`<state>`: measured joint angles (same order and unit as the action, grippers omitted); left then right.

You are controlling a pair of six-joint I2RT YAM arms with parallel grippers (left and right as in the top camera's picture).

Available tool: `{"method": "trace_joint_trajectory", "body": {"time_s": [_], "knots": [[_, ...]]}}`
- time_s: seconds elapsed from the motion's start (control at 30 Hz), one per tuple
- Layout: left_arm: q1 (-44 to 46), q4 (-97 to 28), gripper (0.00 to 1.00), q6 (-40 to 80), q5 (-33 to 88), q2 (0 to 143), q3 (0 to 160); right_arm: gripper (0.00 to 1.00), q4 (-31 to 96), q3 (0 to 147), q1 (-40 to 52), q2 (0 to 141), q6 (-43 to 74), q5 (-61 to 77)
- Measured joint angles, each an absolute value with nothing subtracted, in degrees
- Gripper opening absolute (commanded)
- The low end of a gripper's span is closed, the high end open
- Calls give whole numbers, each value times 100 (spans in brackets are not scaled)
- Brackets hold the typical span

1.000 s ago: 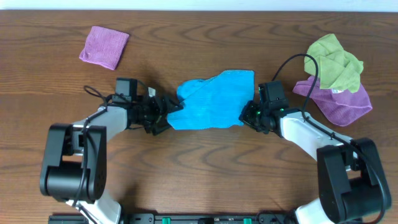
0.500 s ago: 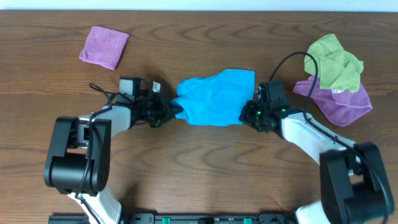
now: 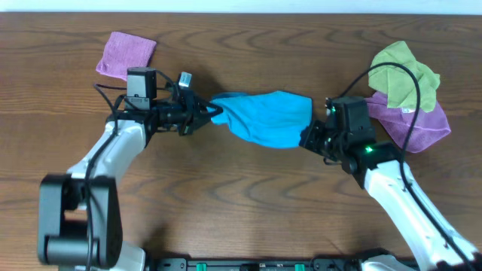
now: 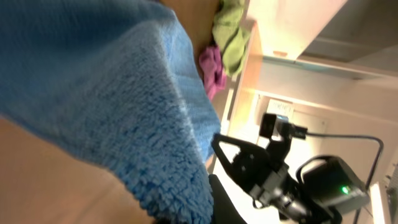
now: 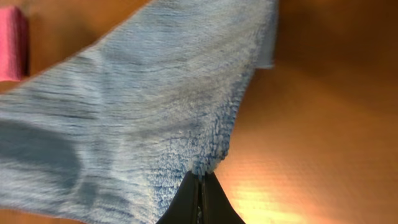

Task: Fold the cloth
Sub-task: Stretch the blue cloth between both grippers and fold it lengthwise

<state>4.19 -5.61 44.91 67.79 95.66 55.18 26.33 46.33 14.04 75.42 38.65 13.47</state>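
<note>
The sky-blue cloth (image 3: 267, 118) hangs stretched between my two grippers at the middle of the table. My left gripper (image 3: 205, 117) is shut on its left corner, and my right gripper (image 3: 307, 138) is shut on its right lower corner. The cloth sags a little in the middle. In the left wrist view the cloth (image 4: 112, 93) fills the upper left and runs down to the dark fingertip (image 4: 219, 202) at the bottom. The right wrist view shows the gripper (image 5: 200, 185) pinching the fluffy cloth (image 5: 124, 112) at its edge, above the brown tabletop (image 5: 323, 124).
A folded purple cloth (image 3: 126, 56) lies at the back left, close behind my left arm. At the right a crumpled yellow-green cloth (image 3: 407, 74) rests on another purple cloth (image 3: 416, 124), just behind my right arm. A black cable (image 3: 376, 71) loops over them.
My left gripper has shut on the cloth's left corner. Both arms have risen, so the cloth went from lying flat to being stretched between them.
</note>
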Motion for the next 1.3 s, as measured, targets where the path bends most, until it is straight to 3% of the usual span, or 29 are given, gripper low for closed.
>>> {"method": "trace_joint_trajectory", "body": {"time_s": [0.4, 0.63, 0.87, 1.03, 1.3], "knots": [[423, -4814, 6, 2250, 6490, 9258, 5559, 1, 4558, 4624, 1404, 7070, 3809, 1507], [423, -5979, 6, 1133, 5881, 9255, 5559, 1, 5723, 4617, 1404, 7063, 3686, 1800], [451, -6261, 6, 650, 5590, 9255, 5559, 1, 5924, 4617, 1404, 7063, 3579, 1852], [456, -6086, 6, 613, 5522, 9255, 5559, 1, 5295, 4617, 1406, 7063, 3533, 1621], [471, -4091, 6, 1831, 5124, 9251, 5555, 1, 3218, 4615, 1411, 7295, 3271, 954]]}}
